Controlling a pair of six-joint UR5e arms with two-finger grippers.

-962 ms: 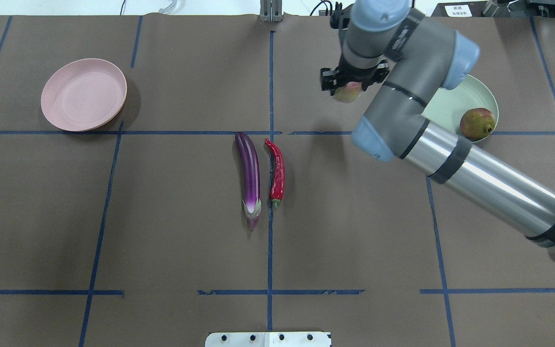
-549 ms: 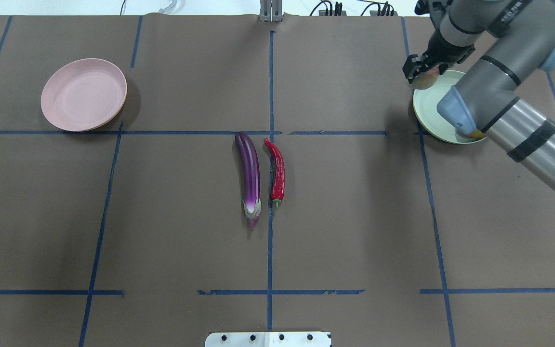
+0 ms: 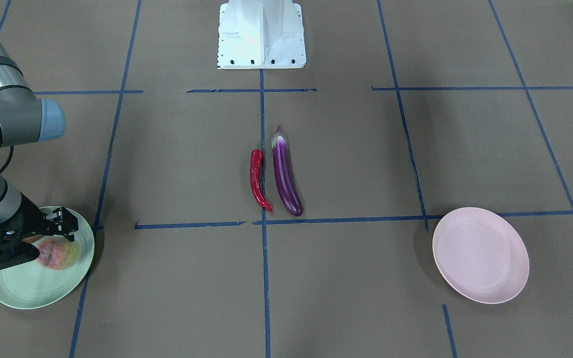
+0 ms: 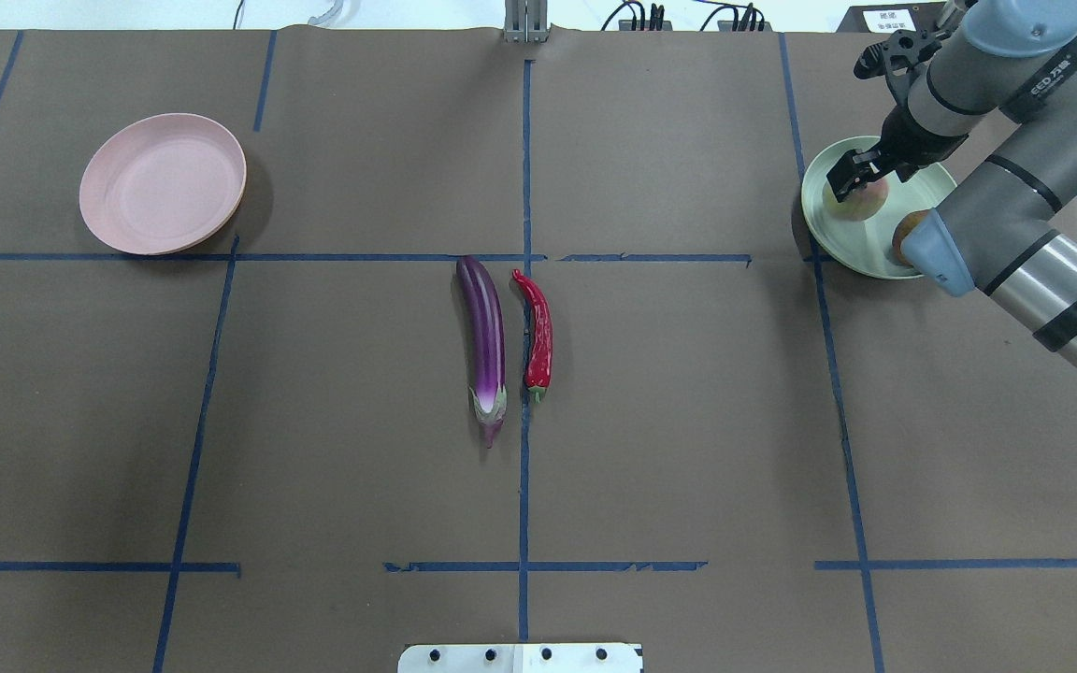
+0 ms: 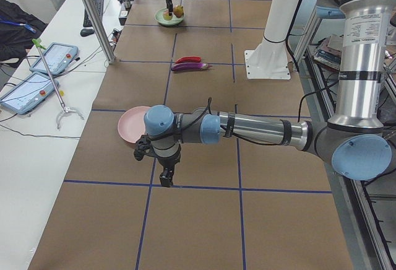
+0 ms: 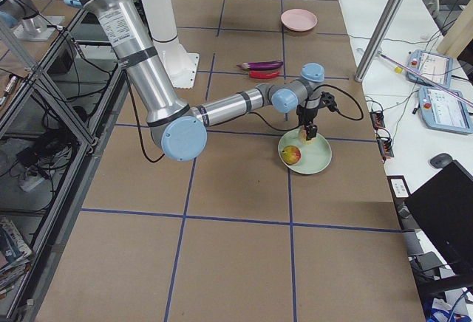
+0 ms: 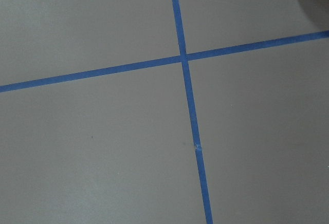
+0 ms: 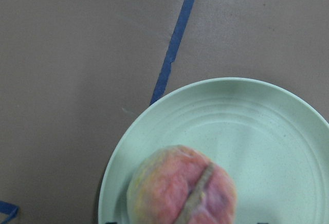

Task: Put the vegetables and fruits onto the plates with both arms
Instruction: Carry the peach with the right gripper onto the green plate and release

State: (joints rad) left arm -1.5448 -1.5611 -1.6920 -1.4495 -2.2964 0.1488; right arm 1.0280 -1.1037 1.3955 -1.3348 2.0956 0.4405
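— Where's the peach (image 4: 858, 198) sitting?

— Over the mint plate (image 4: 826, 234), in the right gripper (image 4: 861, 178), whose fingers are opening at its sides. The pomegranate (image 6: 292, 155) is lying on that plate too.

— And the left gripper (image 5: 166, 176)?

— Hanging beside the pink plate (image 4: 162, 183); I can't tell its opening. Eggplant (image 4: 485, 344) and chili (image 4: 538, 332) are lying mid-table.

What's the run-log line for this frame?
right gripper: over green plate, peach between fingers | pomegranate: on plate | eggplant, chili: mid-table | pink plate: empty | left arm: idle
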